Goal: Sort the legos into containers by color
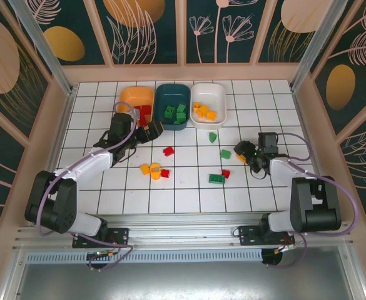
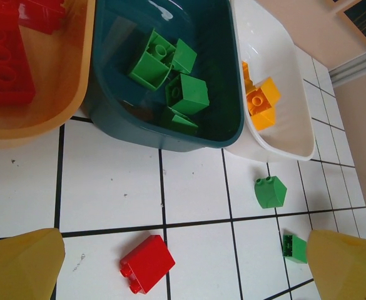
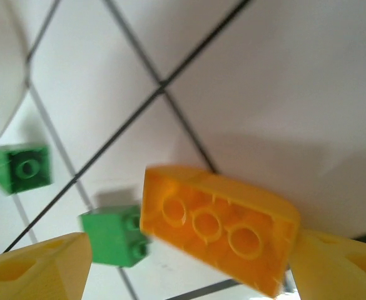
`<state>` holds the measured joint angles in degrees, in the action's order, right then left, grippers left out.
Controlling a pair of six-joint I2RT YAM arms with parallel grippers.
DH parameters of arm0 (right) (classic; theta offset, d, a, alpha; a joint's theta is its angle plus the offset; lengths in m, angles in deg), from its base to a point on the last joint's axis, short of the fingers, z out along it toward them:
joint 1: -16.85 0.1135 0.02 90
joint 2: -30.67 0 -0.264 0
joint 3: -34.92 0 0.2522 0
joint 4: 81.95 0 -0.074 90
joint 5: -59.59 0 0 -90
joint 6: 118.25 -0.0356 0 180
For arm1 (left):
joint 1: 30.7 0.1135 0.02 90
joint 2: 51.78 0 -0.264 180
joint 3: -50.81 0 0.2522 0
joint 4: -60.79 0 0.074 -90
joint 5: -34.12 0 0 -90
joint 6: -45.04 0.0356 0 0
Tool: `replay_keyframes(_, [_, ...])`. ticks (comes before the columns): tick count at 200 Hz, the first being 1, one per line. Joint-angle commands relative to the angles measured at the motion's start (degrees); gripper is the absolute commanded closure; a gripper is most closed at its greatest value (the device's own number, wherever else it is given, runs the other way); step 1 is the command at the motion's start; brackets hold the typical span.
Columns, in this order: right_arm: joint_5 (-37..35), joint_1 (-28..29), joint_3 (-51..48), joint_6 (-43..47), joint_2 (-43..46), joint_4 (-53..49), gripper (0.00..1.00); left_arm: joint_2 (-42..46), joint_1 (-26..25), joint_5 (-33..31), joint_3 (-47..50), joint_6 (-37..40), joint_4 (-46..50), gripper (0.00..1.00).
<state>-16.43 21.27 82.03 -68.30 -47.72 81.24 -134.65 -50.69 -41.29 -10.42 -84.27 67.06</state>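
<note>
to the right on the counter, right pincer gapes around a tilted orange brick, unclamped; closing squarely before lifting seems wise. left pincer apart, empty.

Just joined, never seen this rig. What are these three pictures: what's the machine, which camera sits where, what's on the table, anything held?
Two small robot arms are bolted at the near edge of a tiled table, each ending in a two-finger gripper. The wide picture is from a fixed camera above and behind them. The other two are from wrist cameras; the yellow wedges are the arm's own fingers. At the back: an orange tub with red bricks, a teal tub with green bricks, a white tub with orange bricks. Loose bricks lie mid-table. The left gripper is open and empty. The right gripper has an orange brick between its fingers, against one, clear of the other; it is not gripped.
</note>
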Motion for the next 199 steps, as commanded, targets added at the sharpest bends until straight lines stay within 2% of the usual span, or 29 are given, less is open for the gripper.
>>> replay_keyframes(1, [6.2,0.2,1.7,4.5,0.3,4.0,0.17,-0.1,0.2,0.9,-1.0,-0.1,-0.5,0.02])
replay_keyframes(27, [10.9,0.3,3.9,8.1,0.1,1.3,0.18,-0.3,0.2,1.0,-1.1,0.2,0.4,0.01])
replay_keyframes(59, [1.0,0.5,7.7,15.0,-0.7,-6.0,0.20,-0.2,-0.2,1.1,-1.1,-0.1,0.3,0.01])
replay_keyframes(91, [-8.1,3.7,10.6,18.7,-5.0,-10.8,0.41,-0.5,-1.1,1.3,-2.0,0.7,1.9,0.02])
replay_keyframes(120, [-19.4,10.7,11.8,19.7,-7.5,-14.1,0.37,-0.2,-1.8,1.0,-2.0,1.1,2.8,0.03])
replay_keyframes(134, [-23.5,12.3,12.1,19.3,-8.7,-14.6,0.34,-0.2,-2.1,1.0,-2.1,1.1,3.1,0.03])
replay_keyframes(156, [-26.0,12.9,12.4,18.7,-9.5,-14.9,0.35,0.1,-2.4,1.1,-2.5,1.2,3.8,0.03])
replay_keyframes(199, [-26.7,13.2,12.1,18.7,-8.0,-14.0,0.38,0.9,-2.6,1.1,-2.5,1.1,4.1,0.03])
